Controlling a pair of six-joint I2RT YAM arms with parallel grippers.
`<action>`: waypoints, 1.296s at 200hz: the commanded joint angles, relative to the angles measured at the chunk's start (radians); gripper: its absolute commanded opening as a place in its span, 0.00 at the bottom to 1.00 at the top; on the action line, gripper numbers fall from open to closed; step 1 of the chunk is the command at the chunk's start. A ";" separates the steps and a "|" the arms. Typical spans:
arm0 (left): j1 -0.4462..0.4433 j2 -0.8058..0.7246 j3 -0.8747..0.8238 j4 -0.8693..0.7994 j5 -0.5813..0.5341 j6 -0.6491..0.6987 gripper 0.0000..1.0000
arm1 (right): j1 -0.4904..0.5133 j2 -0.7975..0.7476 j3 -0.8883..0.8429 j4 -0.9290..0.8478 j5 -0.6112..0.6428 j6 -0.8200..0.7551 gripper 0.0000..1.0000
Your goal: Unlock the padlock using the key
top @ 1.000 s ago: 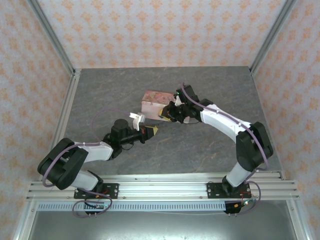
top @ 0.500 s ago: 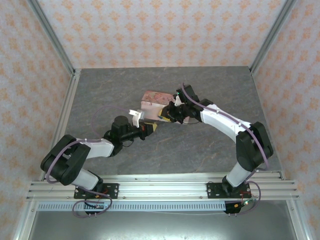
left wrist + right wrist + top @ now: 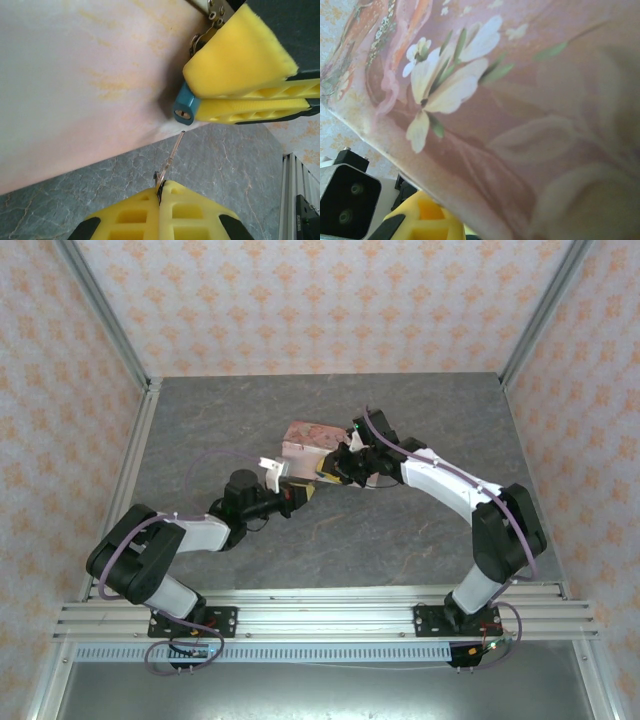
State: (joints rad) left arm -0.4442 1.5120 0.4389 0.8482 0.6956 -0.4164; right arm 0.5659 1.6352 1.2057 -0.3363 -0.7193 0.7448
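The tiny teal padlock (image 3: 183, 107) hangs at the side of the pink tin, keyhole end facing my left gripper. My right gripper (image 3: 335, 468) is shut on the padlock; its yellow fingers (image 3: 235, 65) clamp the padlock's body from the upper right. My left gripper (image 3: 161, 187) is shut on the thin metal key (image 3: 172, 152). The key's blade points up at the padlock, and its tip stops a short gap below the keyhole. From above, the left gripper (image 3: 298, 495) sits just left of the right one, beside the tin (image 3: 308, 445).
The pink flowered tin's lid (image 3: 530, 100) is very close in the right wrist view, with one yellow finger (image 3: 420, 220) below its edge. The tin's pale side wall (image 3: 85, 75) stands just left of the key. Grey marbled table (image 3: 400, 530) lies around; a metal rail (image 3: 300, 185) is at the right.
My left arm has carried the key away from the near edge, toward the tin and the padlock. The right arm and the tin have stayed put.
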 commanded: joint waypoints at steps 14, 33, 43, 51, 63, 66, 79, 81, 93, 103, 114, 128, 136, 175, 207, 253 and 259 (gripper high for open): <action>0.004 -0.019 0.035 0.007 -0.005 0.041 0.00 | -0.004 -0.046 0.009 0.075 -0.039 0.008 0.00; 0.004 -0.014 0.040 0.008 -0.008 0.042 0.00 | -0.004 -0.046 0.008 0.075 -0.039 0.010 0.00; 0.004 -0.011 0.043 0.007 -0.011 0.042 0.00 | -0.004 -0.046 0.008 0.075 -0.041 0.010 0.00; 0.004 -0.010 0.045 0.003 -0.014 0.043 0.00 | -0.005 -0.046 0.008 0.075 -0.041 0.011 0.00; 0.004 -0.003 0.046 0.007 -0.016 0.043 0.00 | -0.004 -0.046 0.009 0.075 -0.041 0.012 0.00; 0.004 -0.002 0.046 0.008 -0.017 0.043 0.00 | -0.004 -0.046 0.009 0.075 -0.041 0.011 0.00; 0.005 0.002 0.046 0.015 -0.018 0.039 0.00 | -0.005 -0.044 0.009 0.077 -0.043 0.013 0.00; 0.005 0.003 0.045 0.016 -0.018 0.038 0.00 | -0.004 -0.043 0.009 0.078 -0.043 0.013 0.00; 0.004 0.002 0.045 0.021 -0.019 0.038 0.00 | -0.004 -0.042 0.009 0.080 -0.045 0.014 0.00; 0.004 0.002 0.045 0.022 -0.021 0.038 0.00 | -0.004 -0.041 0.008 0.082 -0.048 0.016 0.00; 0.005 0.002 0.044 0.017 -0.024 0.040 0.00 | -0.004 -0.039 0.005 0.085 -0.052 0.019 0.00; 0.004 0.001 0.044 0.011 -0.026 0.044 0.00 | -0.004 -0.041 0.005 0.085 -0.051 0.021 0.00; 0.004 0.004 0.040 0.014 -0.028 0.044 0.00 | -0.004 -0.041 0.005 0.086 -0.050 0.021 0.00; 0.004 0.004 0.021 0.031 -0.036 0.039 0.00 | -0.004 -0.046 0.006 0.082 -0.042 0.019 0.00; 0.004 -0.002 0.021 0.025 -0.036 0.041 0.00 | -0.004 -0.048 0.002 0.080 -0.038 0.016 0.00; 0.006 -0.003 0.026 0.016 -0.031 0.042 0.00 | -0.004 -0.050 0.000 0.083 -0.038 0.018 0.00; 0.006 -0.001 0.027 0.015 -0.031 0.042 0.00 | -0.004 -0.050 0.000 0.083 -0.038 0.019 0.00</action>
State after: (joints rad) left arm -0.4442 1.5124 0.4576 0.8417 0.6727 -0.3931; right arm 0.5655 1.6348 1.2053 -0.3237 -0.7265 0.7639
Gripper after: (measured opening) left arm 0.048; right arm 0.158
